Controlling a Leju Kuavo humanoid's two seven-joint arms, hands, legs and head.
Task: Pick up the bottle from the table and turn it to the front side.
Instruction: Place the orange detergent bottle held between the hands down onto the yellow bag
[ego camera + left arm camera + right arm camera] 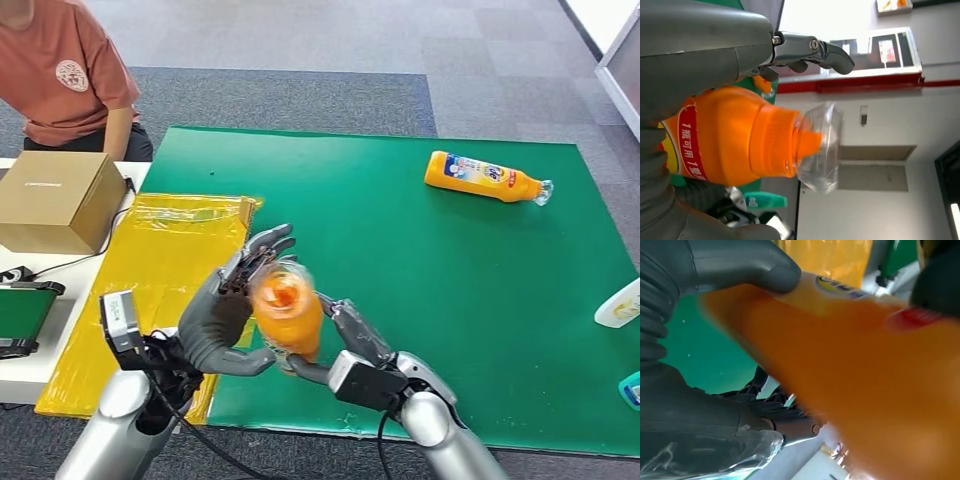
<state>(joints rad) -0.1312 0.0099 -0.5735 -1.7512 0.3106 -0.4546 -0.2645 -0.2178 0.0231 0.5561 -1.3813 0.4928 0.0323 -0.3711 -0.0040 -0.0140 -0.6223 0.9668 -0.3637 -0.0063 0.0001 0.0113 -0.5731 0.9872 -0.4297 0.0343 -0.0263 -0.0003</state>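
- Orange plastic bottle (285, 310), blurred in the head view, is raised off the green mat (392, 300) near its front edge, its top end pointing up toward the camera.
- Left hand (219, 320) grips the bottle from the left side: fingers (264, 245) arch over the top of it, the thumb lies beneath.
- Right hand (351, 345) holds the same bottle from the right and below, thumb and fingers against the body.
- Left wrist view: the bottle (726, 135) carries an orange neck and a clear cap (821, 147); a red band with white characters wraps the body; a dark finger (813, 50) reaches past the bottle without touching the cap.
- Right wrist view: the bottle (851, 370) is badly smeared; the grey thumb (749, 265) presses on its upper side; the label cannot be read.
- A second orange bottle (483, 177) lies on its side at the far right of the mat, clear cap toward the right edge, well apart from both hands.
- Yellow sheet (151, 290) lies on the left part of the mat, covering its left edge.
- Cardboard box (56, 200) stands on the white table (15, 375) to the left of the yellow sheet.
- A person in a rust-coloured shirt (64, 70) stands behind the box.
- A white object (620, 303) and a teal object (631, 390) sit at the right border of the mat, both cut off by the frame.
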